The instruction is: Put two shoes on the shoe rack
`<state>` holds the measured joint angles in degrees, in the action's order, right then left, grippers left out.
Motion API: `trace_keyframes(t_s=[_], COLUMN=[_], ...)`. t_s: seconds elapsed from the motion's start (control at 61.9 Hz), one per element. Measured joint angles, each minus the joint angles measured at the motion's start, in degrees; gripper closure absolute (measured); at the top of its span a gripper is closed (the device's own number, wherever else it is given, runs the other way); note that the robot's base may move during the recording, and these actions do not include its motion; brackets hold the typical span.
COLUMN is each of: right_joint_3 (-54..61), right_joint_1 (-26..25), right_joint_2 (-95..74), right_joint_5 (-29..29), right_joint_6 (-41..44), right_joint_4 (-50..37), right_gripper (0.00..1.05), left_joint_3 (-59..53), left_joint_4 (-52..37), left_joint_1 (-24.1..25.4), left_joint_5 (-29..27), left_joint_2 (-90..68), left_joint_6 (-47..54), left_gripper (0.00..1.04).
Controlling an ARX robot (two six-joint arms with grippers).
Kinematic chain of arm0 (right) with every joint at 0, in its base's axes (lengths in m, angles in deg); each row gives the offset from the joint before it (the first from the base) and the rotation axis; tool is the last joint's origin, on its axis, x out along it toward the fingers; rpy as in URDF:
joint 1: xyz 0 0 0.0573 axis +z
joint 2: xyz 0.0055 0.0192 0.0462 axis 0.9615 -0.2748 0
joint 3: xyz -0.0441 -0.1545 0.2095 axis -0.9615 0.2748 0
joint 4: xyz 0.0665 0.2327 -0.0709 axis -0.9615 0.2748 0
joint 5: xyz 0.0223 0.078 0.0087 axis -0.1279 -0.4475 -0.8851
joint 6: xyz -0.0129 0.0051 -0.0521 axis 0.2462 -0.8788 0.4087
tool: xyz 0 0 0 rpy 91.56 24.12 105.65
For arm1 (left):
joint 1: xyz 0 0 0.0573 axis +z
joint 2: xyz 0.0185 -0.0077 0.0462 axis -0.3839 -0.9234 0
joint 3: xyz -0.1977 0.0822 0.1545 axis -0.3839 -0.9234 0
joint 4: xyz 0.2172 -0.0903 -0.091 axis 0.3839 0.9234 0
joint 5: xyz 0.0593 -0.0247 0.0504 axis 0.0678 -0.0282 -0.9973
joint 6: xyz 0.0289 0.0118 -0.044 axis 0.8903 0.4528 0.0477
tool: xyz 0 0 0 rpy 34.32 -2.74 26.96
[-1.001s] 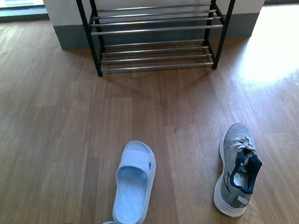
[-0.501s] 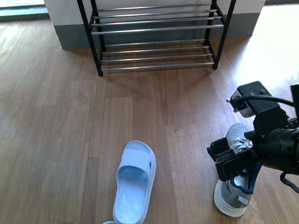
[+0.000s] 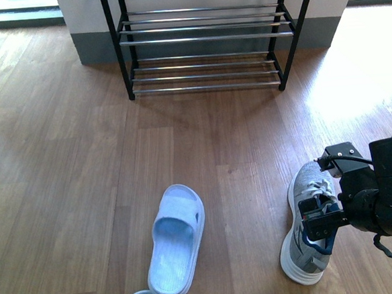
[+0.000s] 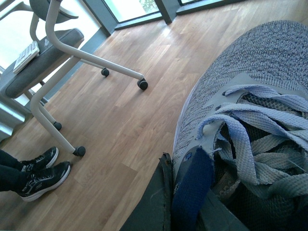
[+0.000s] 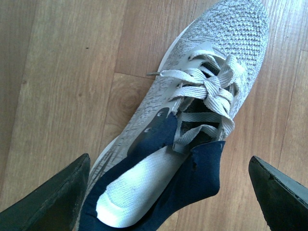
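My right gripper [image 5: 169, 159] hangs spread wide. The grey sneaker [image 5: 211, 62] lies on the floor just under it, between the fingers. The shoe rack [image 3: 205, 39] stands well beyond that hand. My left gripper [image 4: 187, 209] flanks the navy lining [image 4: 190, 185] of a second sneaker [image 4: 250, 62]. It pinches the lining.
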<state>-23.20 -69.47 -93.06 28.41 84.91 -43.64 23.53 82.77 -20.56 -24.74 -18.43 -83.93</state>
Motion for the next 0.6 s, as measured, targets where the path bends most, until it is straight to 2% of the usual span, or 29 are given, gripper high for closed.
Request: trace_keyframes(t_s=[0.597], right_joint_3=[-3.41], right_joint_1=[-6.93], right_joint_2=[-4.09], right_joint_5=[1.29], right_joint_6=[7.63], right_joint_4=[1.53], right_gripper=[0.09], left_joint_3=[0.0], left_joint_4=[0.0], left_joint_1=[0.0], left_joint_5=[0.0], left_joint_2=[0.0], left_joint_6=[0.0], left_gripper=[1.04])
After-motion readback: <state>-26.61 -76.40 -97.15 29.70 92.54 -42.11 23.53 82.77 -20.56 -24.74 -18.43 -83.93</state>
